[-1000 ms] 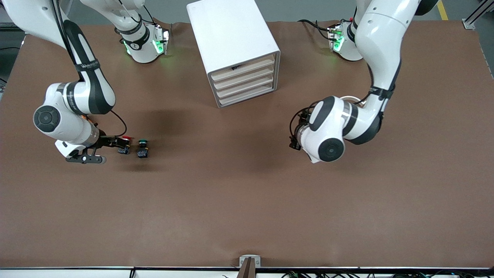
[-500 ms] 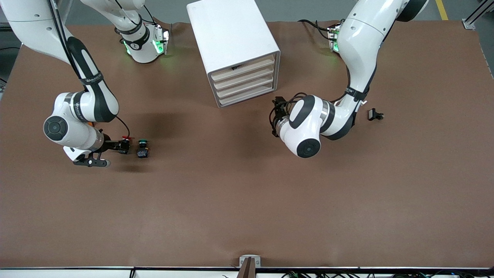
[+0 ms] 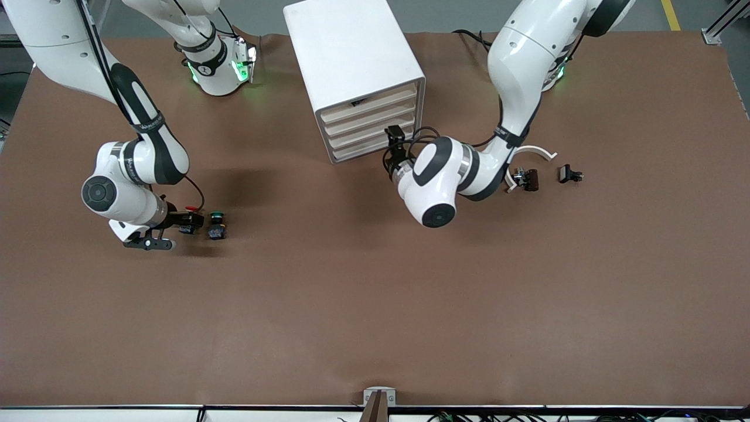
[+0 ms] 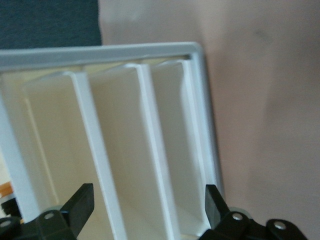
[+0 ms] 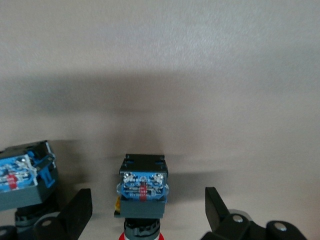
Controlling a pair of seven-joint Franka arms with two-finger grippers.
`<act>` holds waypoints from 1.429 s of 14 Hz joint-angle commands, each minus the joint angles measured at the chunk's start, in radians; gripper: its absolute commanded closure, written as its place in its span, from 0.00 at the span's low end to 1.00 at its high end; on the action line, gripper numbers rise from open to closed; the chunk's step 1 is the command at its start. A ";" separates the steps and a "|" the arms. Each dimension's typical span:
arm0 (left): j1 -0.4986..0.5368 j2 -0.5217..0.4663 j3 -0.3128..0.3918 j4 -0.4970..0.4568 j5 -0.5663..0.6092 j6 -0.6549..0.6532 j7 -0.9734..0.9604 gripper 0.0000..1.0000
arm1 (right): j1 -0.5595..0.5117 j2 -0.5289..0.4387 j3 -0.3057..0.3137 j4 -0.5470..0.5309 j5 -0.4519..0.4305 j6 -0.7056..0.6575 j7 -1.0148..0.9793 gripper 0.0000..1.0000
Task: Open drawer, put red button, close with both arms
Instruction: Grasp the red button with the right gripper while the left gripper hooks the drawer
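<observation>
The red button [image 3: 189, 209] stands on the table near the right arm's end, beside a green-capped button [image 3: 217, 225]. My right gripper [image 3: 188, 224] is low at the red button, open, with a finger on each side of it. In the right wrist view the button's blue and black body [image 5: 142, 186] sits between the open fingers [image 5: 79, 207], untouched. The white cabinet [image 3: 351, 53] has all four drawers shut. My left gripper [image 3: 394, 140] is open just in front of the lower plain drawers [image 3: 369, 133]. The left wrist view shows drawer fronts [image 4: 120, 145] between its fingers [image 4: 214, 200].
The top drawer bears a small dark mark [image 3: 355, 102]. A white curved piece [image 3: 536, 151] and two small black parts [image 3: 525, 179] [image 3: 570, 174] lie on the brown table [image 3: 375, 305] toward the left arm's end. The green button also shows in the right wrist view [image 5: 22, 180].
My left arm has swung from the left arm's end of the table to the cabinet front, uncovering the small parts. My right gripper has slid a little toward the buttons, around the red one.
</observation>
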 commanded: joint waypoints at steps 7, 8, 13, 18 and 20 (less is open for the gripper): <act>-0.058 0.045 0.010 0.022 -0.135 -0.072 -0.092 0.25 | -0.013 -0.011 0.011 -0.022 -0.019 0.002 0.004 0.72; -0.058 0.053 0.010 0.022 -0.138 -0.073 -0.103 0.29 | -0.013 -0.013 0.011 -0.017 -0.021 0.002 0.003 0.72; -0.072 0.064 0.010 0.022 -0.152 -0.072 -0.135 0.52 | -0.012 -0.030 0.011 0.059 -0.021 -0.077 -0.016 0.72; -0.088 0.088 0.010 0.023 -0.149 -0.072 -0.141 0.78 | 0.037 -0.108 0.016 0.234 -0.021 -0.394 -0.001 0.75; -0.081 0.088 0.016 0.026 -0.149 -0.072 -0.160 0.97 | 0.065 -0.119 0.016 0.312 -0.021 -0.516 0.010 0.76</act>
